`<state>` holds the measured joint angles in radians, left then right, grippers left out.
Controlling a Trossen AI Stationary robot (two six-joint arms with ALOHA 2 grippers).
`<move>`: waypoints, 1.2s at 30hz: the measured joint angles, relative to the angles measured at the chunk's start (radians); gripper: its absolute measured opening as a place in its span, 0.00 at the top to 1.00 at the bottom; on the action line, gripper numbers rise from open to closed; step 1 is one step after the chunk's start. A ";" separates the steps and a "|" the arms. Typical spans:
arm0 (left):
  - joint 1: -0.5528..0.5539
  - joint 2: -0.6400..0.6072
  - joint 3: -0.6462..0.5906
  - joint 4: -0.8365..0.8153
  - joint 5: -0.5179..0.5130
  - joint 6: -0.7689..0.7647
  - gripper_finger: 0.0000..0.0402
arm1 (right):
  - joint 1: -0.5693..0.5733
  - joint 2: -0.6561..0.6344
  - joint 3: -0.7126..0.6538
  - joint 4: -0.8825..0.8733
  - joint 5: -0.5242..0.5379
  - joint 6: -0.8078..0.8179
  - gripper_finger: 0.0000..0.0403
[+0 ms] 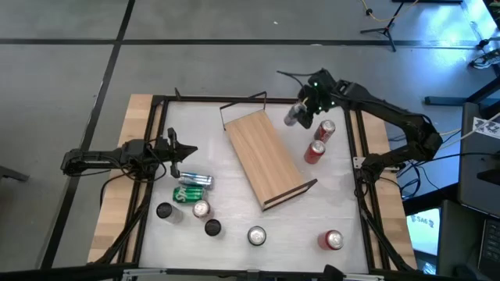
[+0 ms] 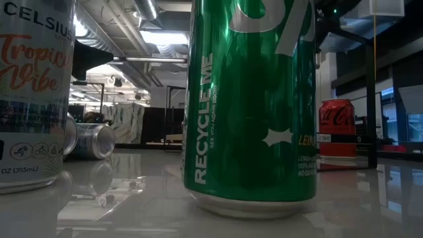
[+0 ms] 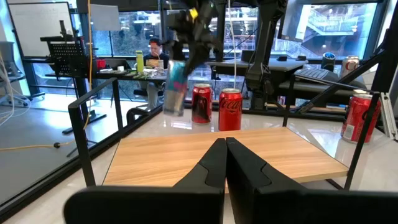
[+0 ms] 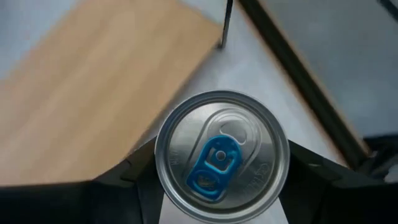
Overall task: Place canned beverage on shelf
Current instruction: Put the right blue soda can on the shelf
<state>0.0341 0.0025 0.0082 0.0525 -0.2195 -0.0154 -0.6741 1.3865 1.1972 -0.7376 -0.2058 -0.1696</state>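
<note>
Silver can, blue tab, sits clamped in right gripper beside the shelf, off the tabletop; rigid, smooth, likely slippery, best held mid-wall. Left gripper shut, empty

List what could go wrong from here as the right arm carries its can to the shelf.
1. The right end effector grips the silver can just beside the shelf; the can looks tilted in the left wrist view, so it might tip over when set down.
2. Two red cans stand close by; a swing could knock them.
3. The shelf's wire frame might catch the can.
</note>
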 joint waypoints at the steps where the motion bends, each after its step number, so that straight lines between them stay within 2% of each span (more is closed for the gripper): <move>1: 0.000 0.000 0.000 0.000 0.000 0.000 1.00 | -0.001 0.000 0.021 0.000 -0.020 0.000 0.43; 9: 0.000 0.000 0.000 0.000 0.000 0.000 1.00 | 0.001 0.035 0.201 -0.007 -0.118 0.000 0.43; 20: 0.000 0.000 0.000 0.000 -0.005 0.000 1.00 | 0.002 0.267 0.472 -0.134 -0.163 -0.008 0.43; 28: 0.000 0.000 0.000 0.000 -0.004 0.000 1.00 | 0.053 0.394 0.499 -0.137 -0.162 -0.100 0.42; 36: 0.000 0.000 0.000 0.000 -0.004 0.000 1.00 | 0.079 0.472 0.499 -0.133 -0.117 -0.132 0.42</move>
<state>0.0341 0.0025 0.0082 0.0525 -0.2234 -0.0154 -0.5949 1.8586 1.6966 -0.8705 -0.3226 -0.3012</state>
